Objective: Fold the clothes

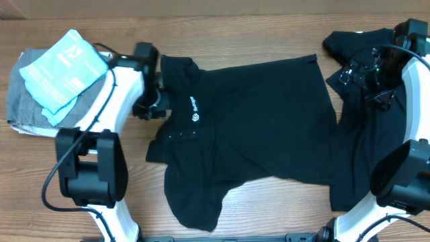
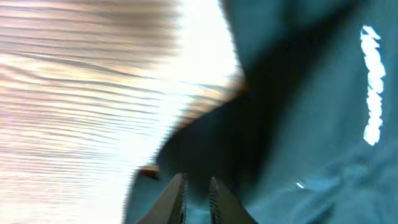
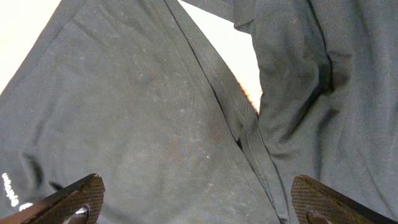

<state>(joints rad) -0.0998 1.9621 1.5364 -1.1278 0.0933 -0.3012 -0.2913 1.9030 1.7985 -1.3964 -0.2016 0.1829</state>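
**Left fingers** (image 2: 182,199): drawn almost together above the shirt (image 1: 269,114) at its collar-side edge, pinching no cloth.

**Right fingers** (image 3: 74,196): spread wide and holding nothing. They hover over the hem end, where the shirt meets a second black garment (image 1: 353,161), probably poised for a grip.

**Shirt**: spread front up across the desk (image 1: 269,208), collar left, hem right, not yet folded.

**Grey garment** (image 1: 27,94) and **packet** (image 1: 64,64): stacked far left, apart from the shirt.
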